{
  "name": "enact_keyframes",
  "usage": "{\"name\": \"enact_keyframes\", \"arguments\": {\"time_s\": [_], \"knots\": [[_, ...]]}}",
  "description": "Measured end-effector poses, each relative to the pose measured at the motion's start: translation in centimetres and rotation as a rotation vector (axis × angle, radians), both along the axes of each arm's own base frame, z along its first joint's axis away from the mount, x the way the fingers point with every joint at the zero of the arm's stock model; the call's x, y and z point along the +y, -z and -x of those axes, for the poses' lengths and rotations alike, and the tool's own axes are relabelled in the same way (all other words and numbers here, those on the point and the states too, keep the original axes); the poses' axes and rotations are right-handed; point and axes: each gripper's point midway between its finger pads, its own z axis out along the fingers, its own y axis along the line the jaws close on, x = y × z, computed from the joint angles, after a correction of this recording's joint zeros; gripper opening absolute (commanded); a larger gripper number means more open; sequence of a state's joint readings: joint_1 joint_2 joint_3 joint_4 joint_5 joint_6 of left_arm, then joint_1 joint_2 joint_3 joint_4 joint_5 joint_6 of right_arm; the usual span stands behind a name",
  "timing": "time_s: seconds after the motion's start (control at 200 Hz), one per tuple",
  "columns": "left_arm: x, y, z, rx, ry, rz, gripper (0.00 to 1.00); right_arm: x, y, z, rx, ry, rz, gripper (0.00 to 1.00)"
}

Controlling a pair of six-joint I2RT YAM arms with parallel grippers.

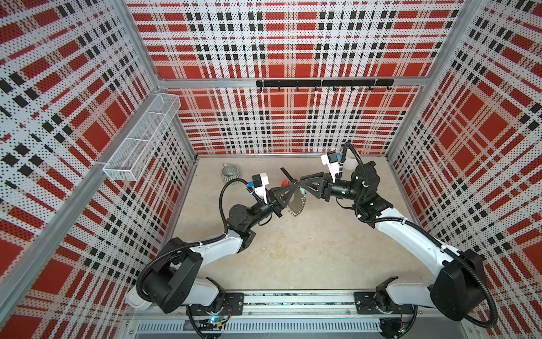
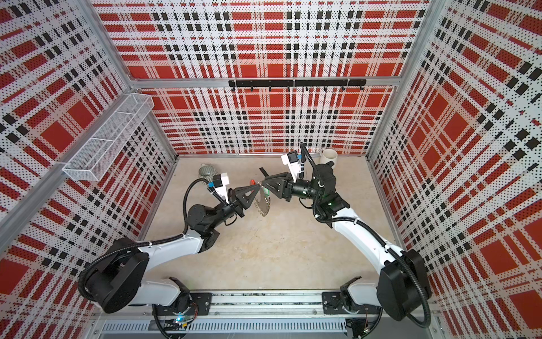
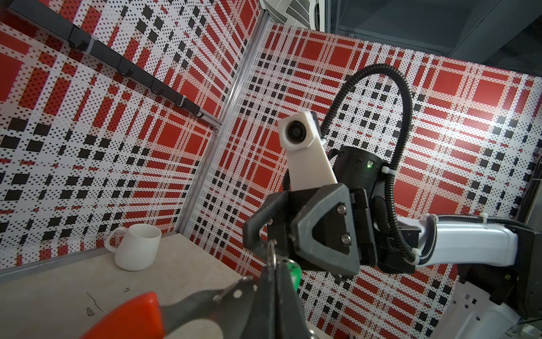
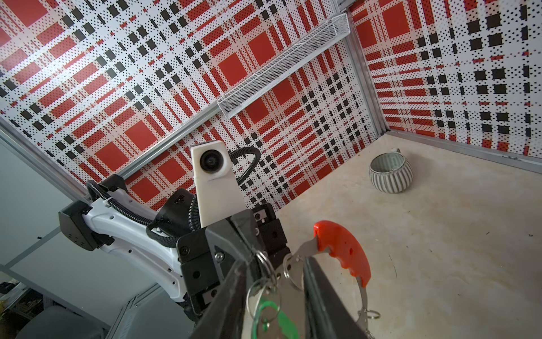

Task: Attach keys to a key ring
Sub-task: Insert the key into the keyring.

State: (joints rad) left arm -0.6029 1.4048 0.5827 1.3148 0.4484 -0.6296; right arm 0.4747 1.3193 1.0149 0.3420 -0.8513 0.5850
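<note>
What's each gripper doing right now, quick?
Left gripper: closed, holding the key ring.
Right gripper: open, jaws apart around the green key tag, no clamp visible.

White-shelled arms [image 1: 217, 246] with black joints, ribbed black cable conduits [image 3: 406, 117] and white wrist-camera housings [image 3: 305, 158].

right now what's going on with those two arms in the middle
The left gripper is shut on the key ring and holds it up above the table. The right gripper meets it tip to tip, its jaws apart around the small metal ring of the green tag. The views do not show whether the tag is hooked onto the key ring yet.
</note>
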Motion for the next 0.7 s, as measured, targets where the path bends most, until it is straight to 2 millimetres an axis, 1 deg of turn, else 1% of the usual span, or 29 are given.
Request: {"name": "enact_keyframes", "arguments": {"time_s": [0.205, 0.316, 0.416, 0.461, 0.581, 0.641, 0.697], "knots": [[-0.23, -0.08, -0.12, 0.001, 0.009, 0.000, 0.00, 0.08, 0.19, -0.05, 0.000, -0.004, 0.003, 0.31], [-0.26, -0.11, -0.08, 0.002, 0.013, 0.001, 0.00, 0.19, 0.50, -0.13, 0.007, -0.009, 0.007, 0.31], [-0.27, -0.10, -0.07, 0.006, 0.016, 0.002, 0.00, 0.25, 0.64, -0.13, 0.011, -0.014, 0.009, 0.28], [-0.28, -0.09, -0.06, 0.007, 0.018, 0.002, 0.00, 0.27, 0.68, -0.11, 0.012, -0.017, 0.010, 0.26], [-0.29, -0.09, -0.05, 0.009, 0.019, 0.003, 0.00, 0.29, 0.64, 0.00, 0.008, -0.023, 0.009, 0.14], [-0.29, -0.06, -0.07, 0.010, 0.019, 0.003, 0.00, 0.30, 0.62, 0.06, 0.007, -0.027, 0.009, 0.10], [-0.27, -0.10, -0.09, 0.013, 0.019, 0.006, 0.00, 0.32, 0.59, 0.10, 0.006, -0.028, 0.008, 0.04]]}}
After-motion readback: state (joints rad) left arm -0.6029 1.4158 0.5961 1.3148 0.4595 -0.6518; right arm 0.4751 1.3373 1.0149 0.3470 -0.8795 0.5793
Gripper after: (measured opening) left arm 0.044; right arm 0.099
